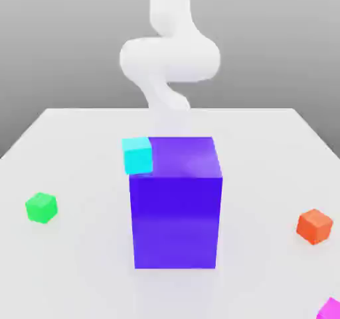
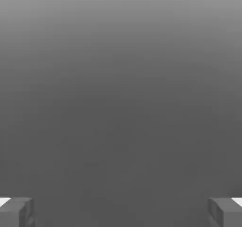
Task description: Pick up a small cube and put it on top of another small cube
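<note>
At the near edge of the white surface (image 1: 80, 271), toward its corner on the exterior view's right, we find the small magenta cube (image 1: 330, 310), partly cut off by the frame. Farther in, the orange cube (image 1: 314, 226) sits near the same side edge, and the small green cube (image 1: 41, 207) lies well apart from both, near the opposite edge. At the centre we see the tall purple block (image 1: 176, 205), with the cyan cube (image 1: 138, 156) at the left side of its top, in full view. Beyond rises the white arm (image 1: 169, 59). In the hand view we see the claw (image 2: 121, 212) spread wide, its grey fingertips (image 2: 16, 213) holding nothing.
</note>
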